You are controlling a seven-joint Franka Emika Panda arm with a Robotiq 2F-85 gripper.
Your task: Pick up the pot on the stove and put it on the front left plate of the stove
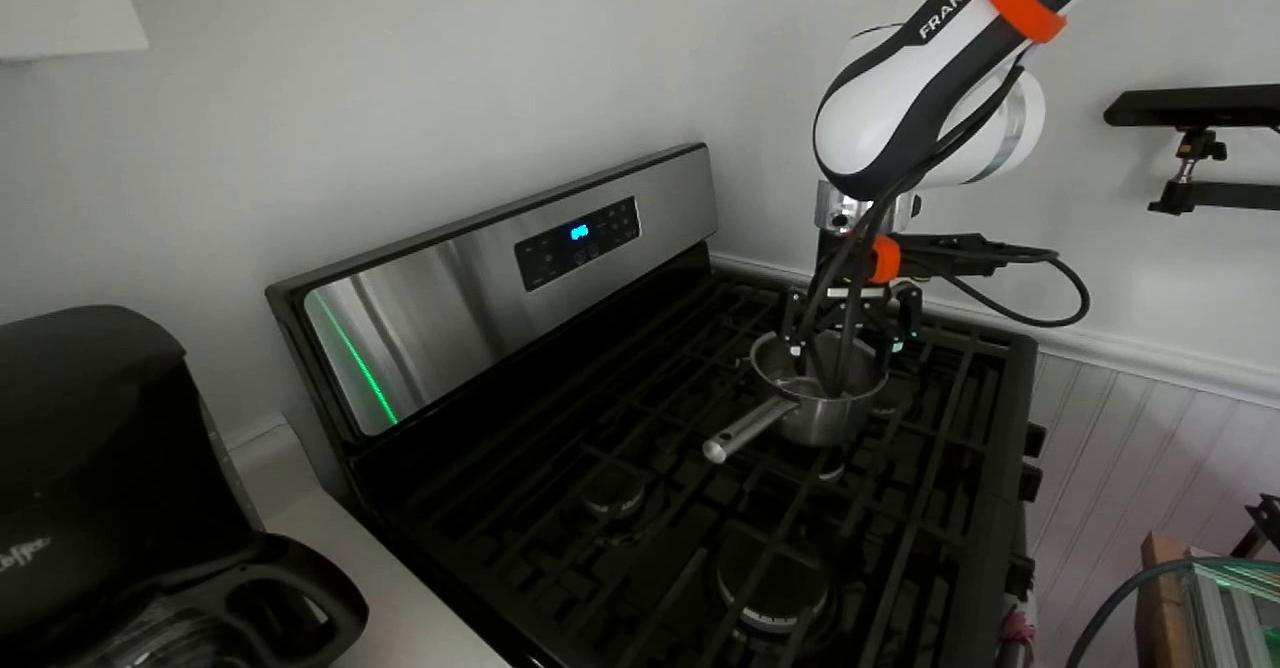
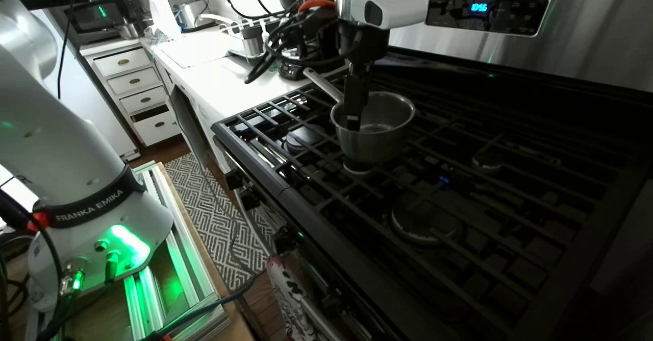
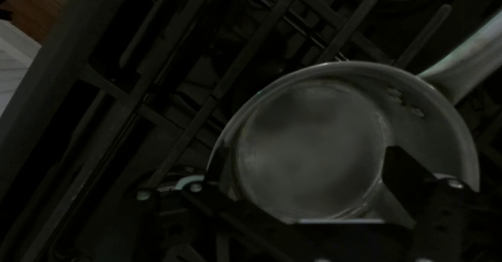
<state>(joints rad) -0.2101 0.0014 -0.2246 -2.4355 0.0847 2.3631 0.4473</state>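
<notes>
Far left in an exterior view, a black coffee maker (image 1: 90, 428) stands on the pale counter (image 1: 400, 593), at 9 o'clock from the stove (image 1: 640, 428) and well apart from the pot (image 1: 825, 418). Next comes the handle (image 1: 750, 430), which gives the pot its long axis: it points to 8 o'clock here and to 2 o'clock in the wrist view, outside the span of the jaws. The front left plate (image 1: 785, 593), the goal, lies near the pot, between 6 and 7 o'clock from it; grate bars (image 3: 259, 40) cross the way, so a lift would seem to be needed before any shift. The pot itself is upright over the middle of the stove, contact beneath it not discernible. Directly at 12 o'clock above it, the gripper (image 1: 846, 350) points downward with jaws spread. In the wrist view, of its two fingers (image 3: 408, 175), that at 9 o'clock crosses the rim (image 3: 341, 64) and that at 3 o'clock lies over the hollow. On which side of the wall the former ends cannot be told; the coming grip probably turns on this, since closing can pinch only a wall between the fingers. Black cables (image 1: 868, 238) hang in front of the pot's mouth and might snag. Far right, a black bracket (image 1: 1190, 108) shows at 2 o'clock.
</notes>
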